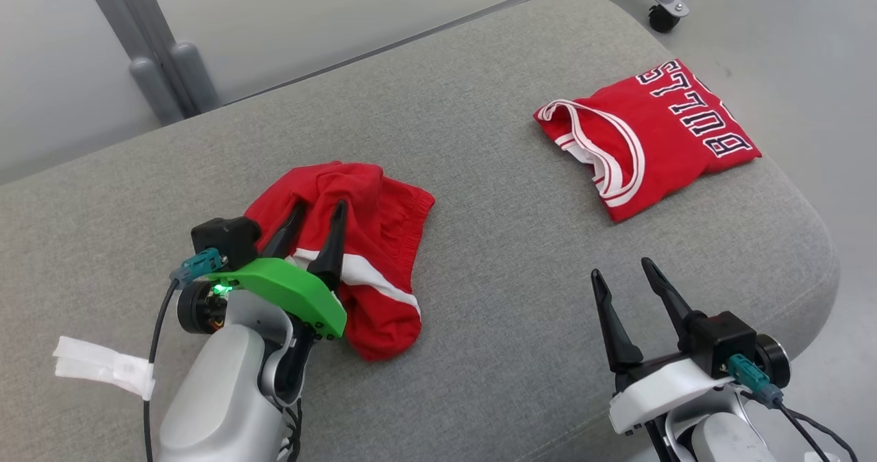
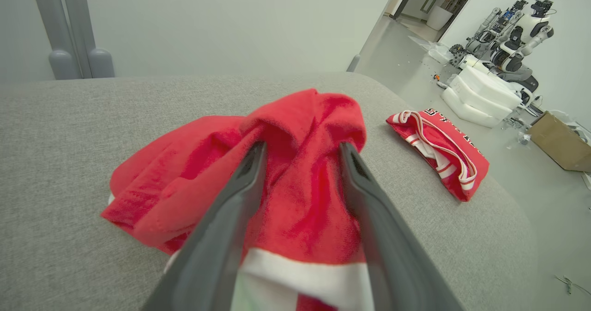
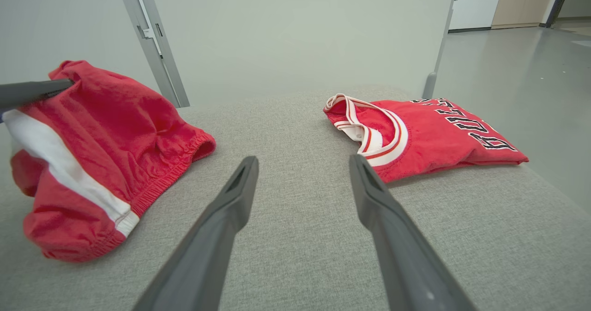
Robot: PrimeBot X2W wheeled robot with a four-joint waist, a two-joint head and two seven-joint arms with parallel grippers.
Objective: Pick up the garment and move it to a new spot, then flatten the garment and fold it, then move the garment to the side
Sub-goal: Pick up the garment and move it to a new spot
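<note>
The red shorts [image 1: 387, 242] bunch up inside the left end effector [image 1: 320, 205]!
Fingers parted astride a raised fold (nothing clamped any more); the right end effector [image 1: 621, 269] gapes empty, well apart.

"BULLS" on the folded red jersey [image 1: 658, 133]

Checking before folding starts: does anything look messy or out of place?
Yes: the red shorts lie crumpled in a heap at the left end effector, while the Bulls jersey sits neatly folded to the right.
</note>
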